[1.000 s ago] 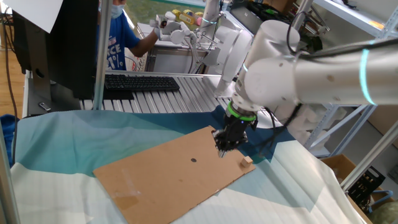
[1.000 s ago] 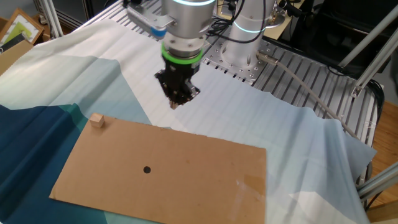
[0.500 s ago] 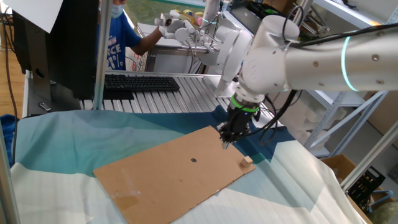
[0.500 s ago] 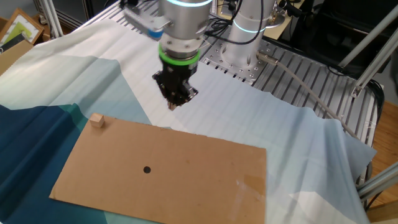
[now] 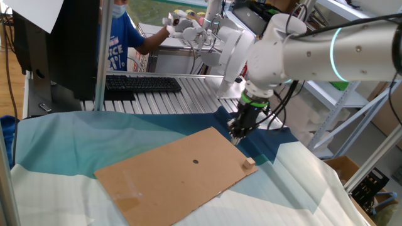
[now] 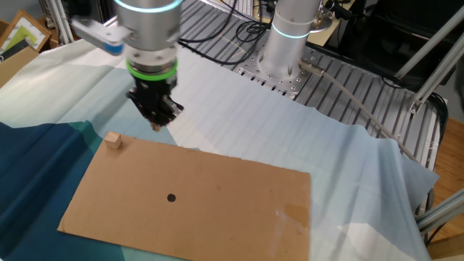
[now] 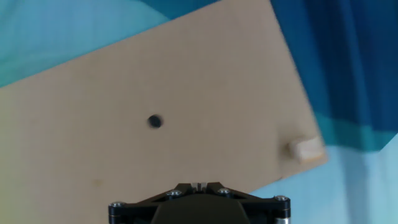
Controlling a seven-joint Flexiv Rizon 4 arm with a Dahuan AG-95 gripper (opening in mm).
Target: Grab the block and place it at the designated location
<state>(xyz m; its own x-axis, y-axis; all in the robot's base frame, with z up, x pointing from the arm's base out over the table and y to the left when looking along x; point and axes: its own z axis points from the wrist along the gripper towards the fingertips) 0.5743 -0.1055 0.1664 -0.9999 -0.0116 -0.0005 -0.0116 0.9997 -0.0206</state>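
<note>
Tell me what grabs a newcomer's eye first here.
The big white arm dominates, its shut gripper pointing down above the far edge of the brown cardboard sheet. The sheet bears one dark dot near its middle, and a tiny wooden block sits at one corner, untouched.

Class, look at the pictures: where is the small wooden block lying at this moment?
The block sits on a corner of the cardboard sheet, far left in the other fixed view, apart from the dark dot and untouched by the gripper.
</note>
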